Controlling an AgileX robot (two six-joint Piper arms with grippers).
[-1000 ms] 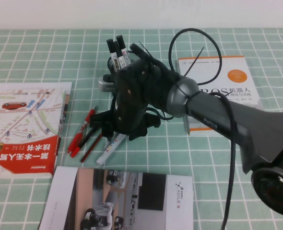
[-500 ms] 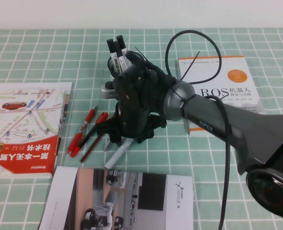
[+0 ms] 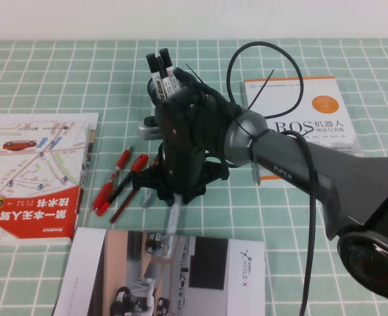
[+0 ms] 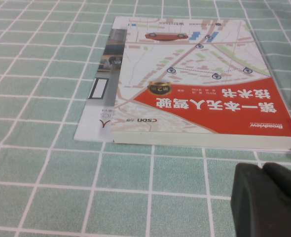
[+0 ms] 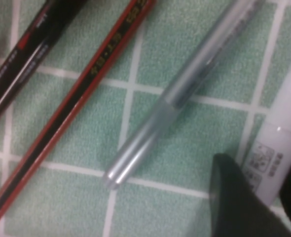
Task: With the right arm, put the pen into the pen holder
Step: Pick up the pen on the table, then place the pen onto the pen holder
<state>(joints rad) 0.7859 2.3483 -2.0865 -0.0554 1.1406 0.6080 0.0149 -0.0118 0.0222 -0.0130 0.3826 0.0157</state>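
Green-checked bench [image 3: 36,79], pen holder [image 3: 156,89] behind the right arm.
The right hand [image 3: 174,197] grips the pen [image 3: 173,217] beside red pens [image 3: 118,181]; the left hand [image 4: 269,200] is closed, near a book [image 4: 200,84].

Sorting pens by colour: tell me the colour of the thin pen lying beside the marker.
Translucent grey pen, clearest in the right wrist view, beside the white marker at the right gripper.
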